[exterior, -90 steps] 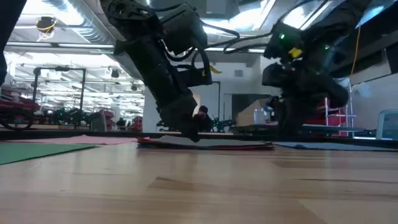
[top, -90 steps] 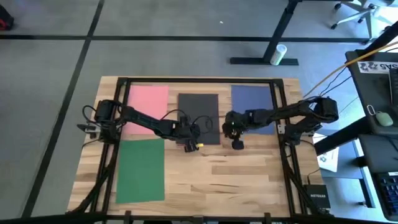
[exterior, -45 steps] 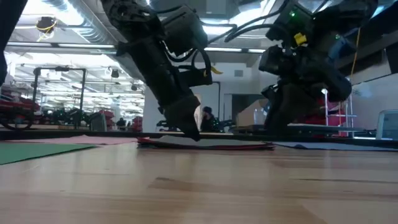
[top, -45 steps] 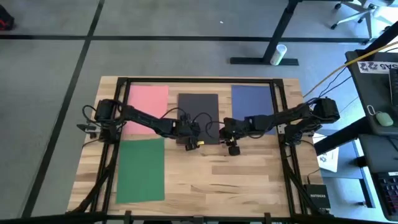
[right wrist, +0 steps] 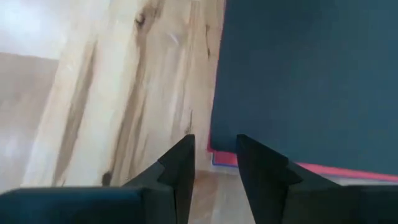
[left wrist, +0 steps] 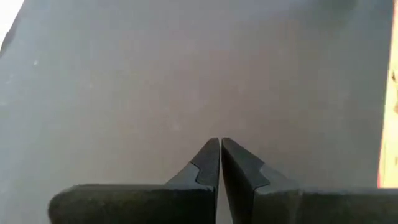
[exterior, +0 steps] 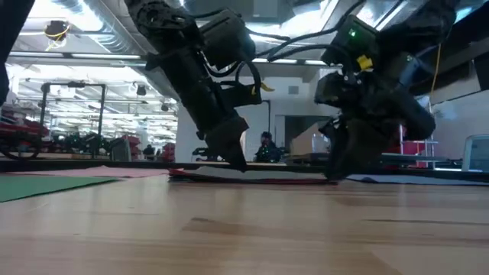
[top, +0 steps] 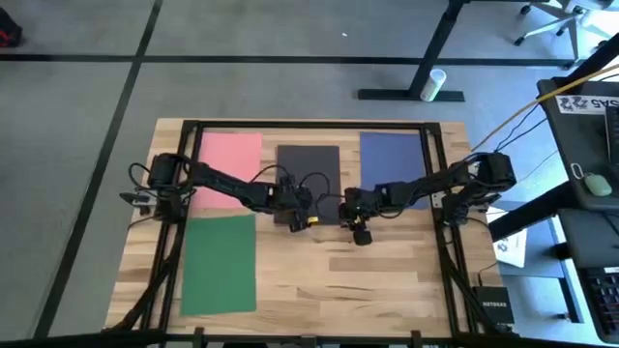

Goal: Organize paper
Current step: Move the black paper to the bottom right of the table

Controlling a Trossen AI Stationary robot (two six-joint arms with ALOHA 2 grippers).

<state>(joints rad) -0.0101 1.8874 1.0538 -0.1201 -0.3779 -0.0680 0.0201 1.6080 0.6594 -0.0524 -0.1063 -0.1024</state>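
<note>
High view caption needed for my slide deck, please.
Both tools meet at the dark grey sheet: left tool shut, pressing its near edge; right tool open beside its corner.

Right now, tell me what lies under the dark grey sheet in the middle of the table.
A red sheet lies under the dark grey sheet; only a thin strip shows along its edge near the right gripper. The rest is covered, but the blue edge of a further sheet shows beneath the red one at the corner.

Open industrial lab or workshop, probably: grey carpet floor with dark taped lines (top: 106,135), black desk holding a computer mouse (top: 598,183), bright ceiling strip lights (exterior: 92,42), distant metal racks (exterior: 72,114).
</note>
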